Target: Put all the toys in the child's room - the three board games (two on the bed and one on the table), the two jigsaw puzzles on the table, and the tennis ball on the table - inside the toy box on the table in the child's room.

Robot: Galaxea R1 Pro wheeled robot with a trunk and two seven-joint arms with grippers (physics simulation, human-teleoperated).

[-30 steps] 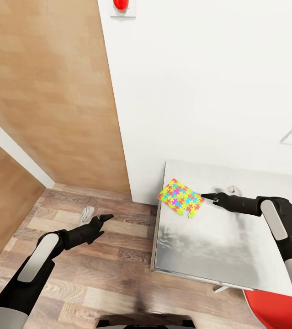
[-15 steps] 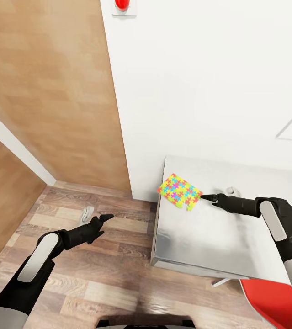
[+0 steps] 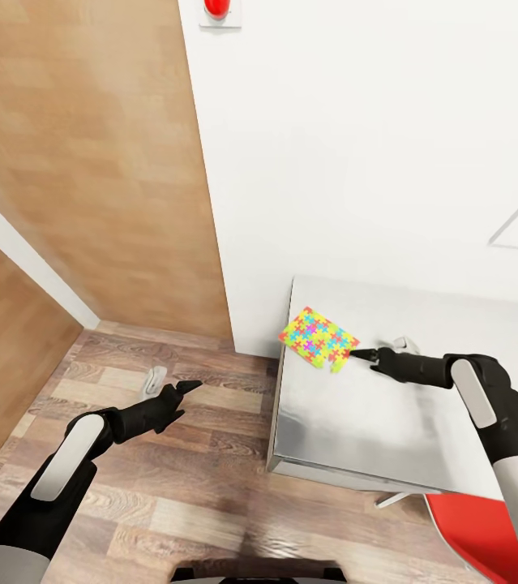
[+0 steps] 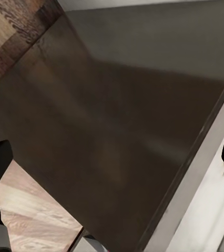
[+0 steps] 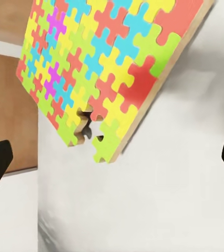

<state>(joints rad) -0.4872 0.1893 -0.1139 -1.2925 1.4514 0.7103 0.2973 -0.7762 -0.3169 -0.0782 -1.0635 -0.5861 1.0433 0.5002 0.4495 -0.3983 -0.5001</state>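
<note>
Head view, unlabelled jigsaw puzzle [image 3: 318,340], table [image 3: 372,422]

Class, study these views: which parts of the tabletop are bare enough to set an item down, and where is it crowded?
The table is bare from its near edge up to the right hand, and rightward along the wall. The crowded spot is the far left corner, where the jigsaw puzzle lies with the right hand at its edge.

The table [image 3: 372,422] top looks like smooth, light grey brushed metal with a soft sheen; the jigsaw puzzle [image 3: 318,341] is matt, brightly coloured card on a pale wooden backing [image 5: 159,86]; the floor [image 3: 194,487] is grained wood plank; the wall [image 3: 356,146] is flat matt white; the door [image 3: 88,162] is smooth light wood.
</note>
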